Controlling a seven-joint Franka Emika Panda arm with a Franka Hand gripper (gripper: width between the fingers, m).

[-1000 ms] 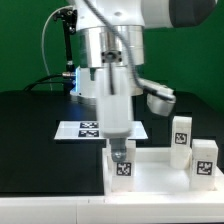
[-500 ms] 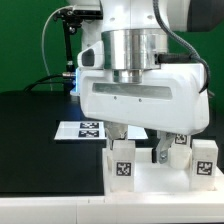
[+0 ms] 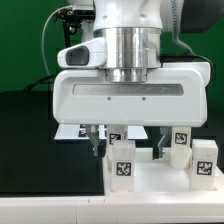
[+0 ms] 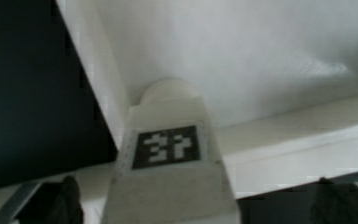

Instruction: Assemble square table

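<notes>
The white square slab (image 3: pixel 150 184) lies at the front of the table. A short white leg (image 3: pixel 122 164) with a black-and-white tag stands upright at its corner on the exterior view's left. My gripper (image 3: pixel 128 148) hangs right over this leg, open, with one finger on each side and apart from it. In the wrist view the same leg (image 4: pixel 167 150) points up between my two dark fingertips (image 4: pixel 55 203), with my gripper (image 4: pixel 190 206) wide open around it. Two more tagged legs (image 3: pixel 181 146) (image 3: pixel 205 160) stand at the slab's side on the exterior view's right.
The marker board (image 3: pixel 72 131) lies flat on the black table behind the slab, partly hidden by my hand. My broad white hand body (image 3: pixel 130 100) blocks the view of the middle of the scene. Cables and a dark stand (image 3: pixel 66 40) are at the back.
My hand has turned about its vertical axis, from narrow side to broad side toward the camera. The fingers, close at the leg's top before, now stand apart on either side.
</notes>
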